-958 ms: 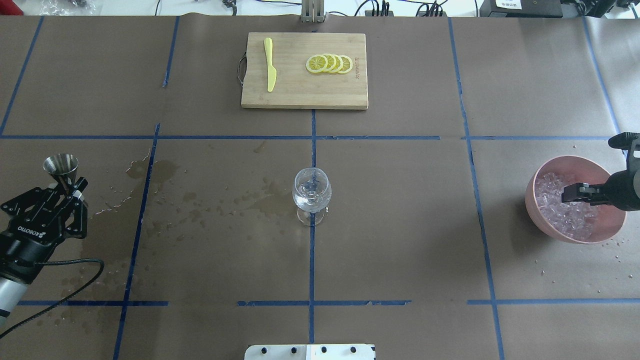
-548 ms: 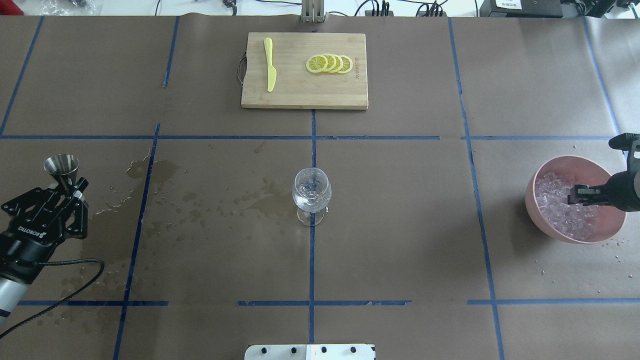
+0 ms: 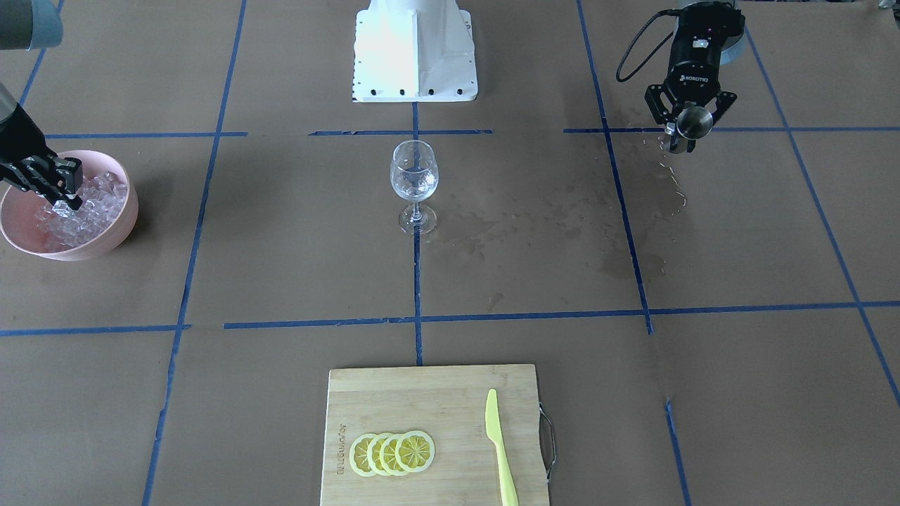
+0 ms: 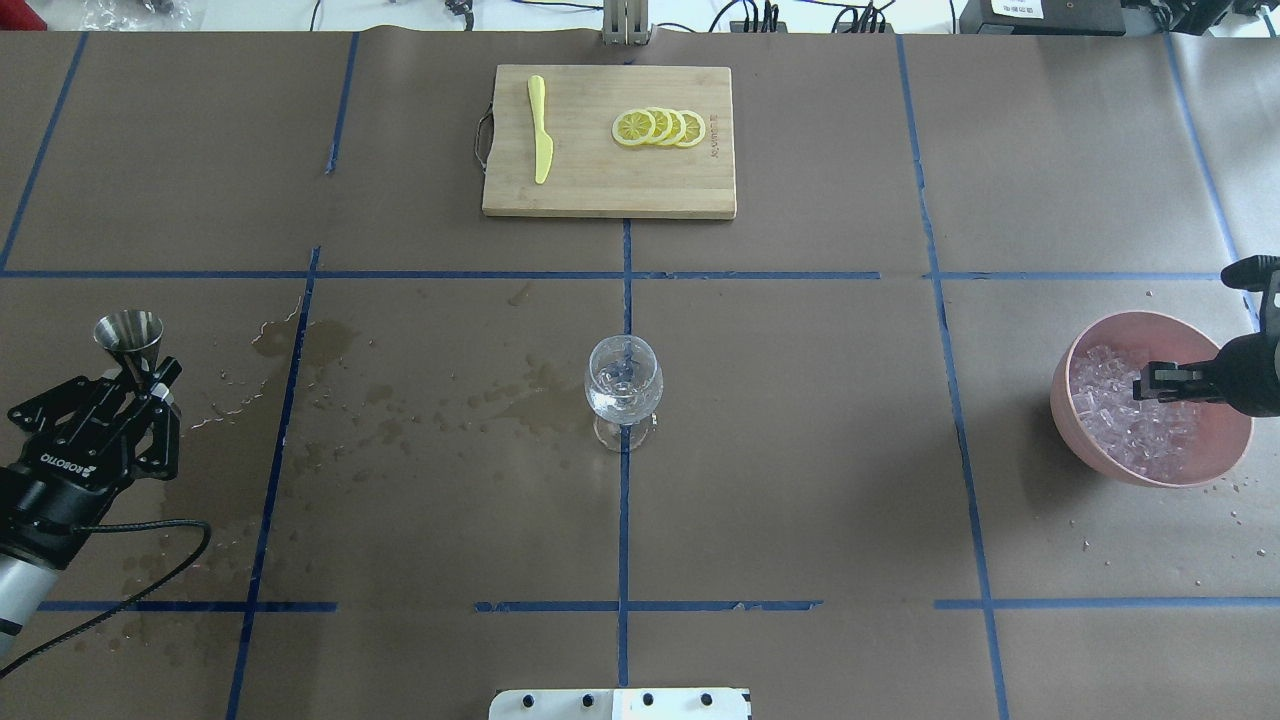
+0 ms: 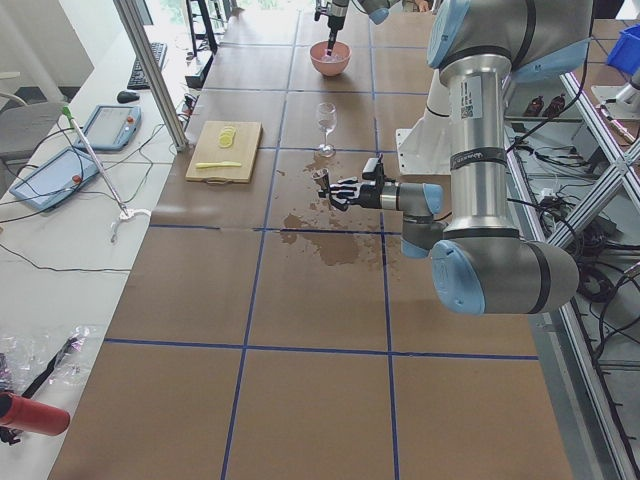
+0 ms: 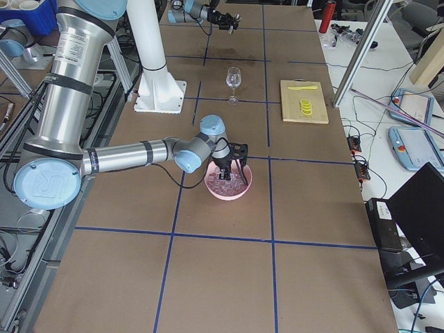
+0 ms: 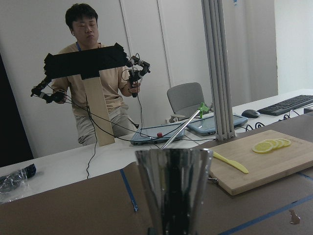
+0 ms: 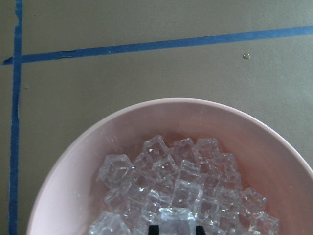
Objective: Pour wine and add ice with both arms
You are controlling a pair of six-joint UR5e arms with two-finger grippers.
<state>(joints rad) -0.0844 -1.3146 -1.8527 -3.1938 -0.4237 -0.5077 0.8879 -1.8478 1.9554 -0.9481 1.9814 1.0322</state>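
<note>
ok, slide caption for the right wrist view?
Right gripper pinching one clear glassy ice cube at the heap in a round pink bowl on brown paper.

Robotics lab — teleoperation bench.
Table [image 4: 800,420] papered brown, gridded in blue tape [image 4: 624,520], with a white base block [image 3: 415,49] at the robot's edge. Beyond the left gripper [image 4: 150,385] — aluminium post [image 7: 217,68], teach pendants [image 5: 105,125], keyboard [image 7: 288,104], office chair [image 7: 186,98], and a person [image 7: 98,98] holding wired control handles [image 7: 134,68].
</note>
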